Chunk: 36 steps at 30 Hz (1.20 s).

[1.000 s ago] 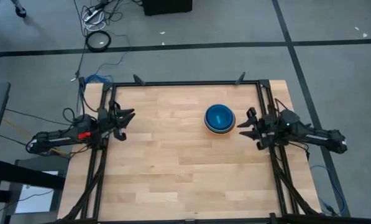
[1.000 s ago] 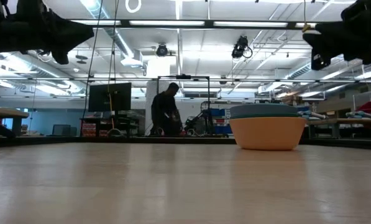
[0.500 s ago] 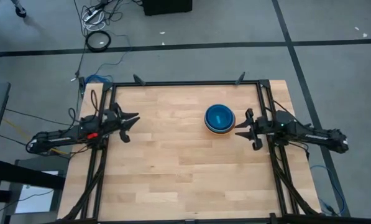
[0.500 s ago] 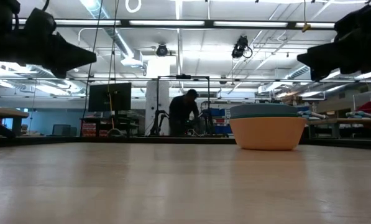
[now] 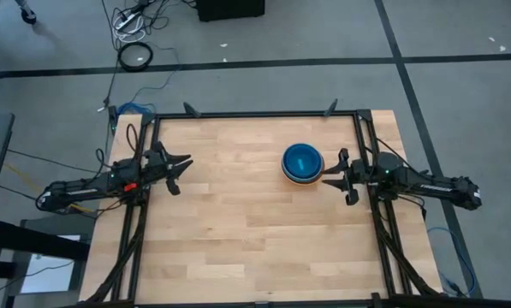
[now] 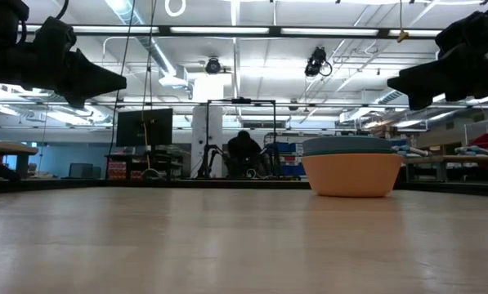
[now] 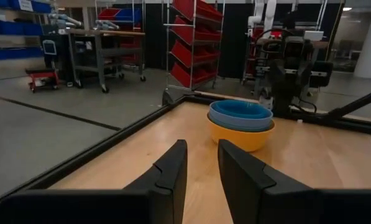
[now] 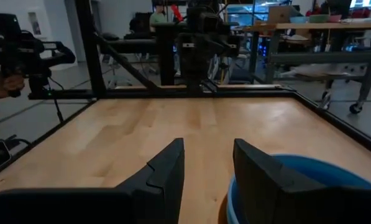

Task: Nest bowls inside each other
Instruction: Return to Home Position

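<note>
The bowls (image 5: pixel 302 162) stand nested in one stack on the wooden table, right of centre toward the far edge. A blue bowl sits on top and an orange one (image 6: pixel 351 174) rests on the table at the bottom. The left wrist view shows the stack (image 7: pixel 241 124) ahead. In the right wrist view the blue rim (image 8: pixel 309 177) is close by. My left gripper (image 5: pixel 182 164) hovers open at the table's left edge, far from the stack. My right gripper (image 5: pixel 332 179) hovers open just right of the stack, apart from it. Both point level with nothing between their fingers.
A black frame rail (image 5: pixel 255 114) runs around the table's edges. Bare wood (image 5: pixel 238 231) stretches between the two arms and toward the near edge. A person (image 6: pixel 245 153) is in the room beyond the table's far edge.
Both grippers have tipped from slanting upward to pointing level across the table at each other. My left gripper has also sunk a little. The stack of bowls has stayed where it was.
</note>
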### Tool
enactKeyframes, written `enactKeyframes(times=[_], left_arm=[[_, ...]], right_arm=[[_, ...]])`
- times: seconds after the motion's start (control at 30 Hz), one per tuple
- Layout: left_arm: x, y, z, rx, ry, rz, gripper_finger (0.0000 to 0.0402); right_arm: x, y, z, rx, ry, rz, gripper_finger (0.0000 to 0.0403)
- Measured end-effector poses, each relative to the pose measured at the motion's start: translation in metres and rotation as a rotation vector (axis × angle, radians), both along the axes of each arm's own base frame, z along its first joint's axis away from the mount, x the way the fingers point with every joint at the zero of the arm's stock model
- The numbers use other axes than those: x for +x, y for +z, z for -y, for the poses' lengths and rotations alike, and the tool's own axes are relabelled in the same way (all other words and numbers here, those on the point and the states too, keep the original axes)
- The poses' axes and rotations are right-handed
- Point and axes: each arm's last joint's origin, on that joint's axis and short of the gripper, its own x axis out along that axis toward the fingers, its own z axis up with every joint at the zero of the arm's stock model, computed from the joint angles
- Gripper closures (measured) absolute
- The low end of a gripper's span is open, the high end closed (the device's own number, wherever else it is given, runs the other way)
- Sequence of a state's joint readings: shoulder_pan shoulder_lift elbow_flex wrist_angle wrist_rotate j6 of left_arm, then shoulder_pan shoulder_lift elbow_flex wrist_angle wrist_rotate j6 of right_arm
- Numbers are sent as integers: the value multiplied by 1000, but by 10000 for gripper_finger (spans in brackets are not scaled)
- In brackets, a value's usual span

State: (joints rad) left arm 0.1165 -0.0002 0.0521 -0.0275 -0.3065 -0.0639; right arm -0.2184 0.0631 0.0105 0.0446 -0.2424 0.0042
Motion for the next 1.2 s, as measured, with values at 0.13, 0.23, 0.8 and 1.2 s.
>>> enactKeyframes(times=[0.13, 0.23, 0.8, 1.2], left_arm=[[0, 0, 0, 5, 0, -3, 302], [0, 0, 0, 5, 0, -2, 302], [0, 0, 0, 6, 0, -3, 302], [0, 0, 0, 6, 0, -3, 302]], right_arm=[[0, 0, 0, 37, 0, -1, 275], [0, 1, 0, 38, 4, 8, 275], [0, 3, 0, 34, 4, 29, 275], [0, 3, 0, 34, 4, 29, 275]])
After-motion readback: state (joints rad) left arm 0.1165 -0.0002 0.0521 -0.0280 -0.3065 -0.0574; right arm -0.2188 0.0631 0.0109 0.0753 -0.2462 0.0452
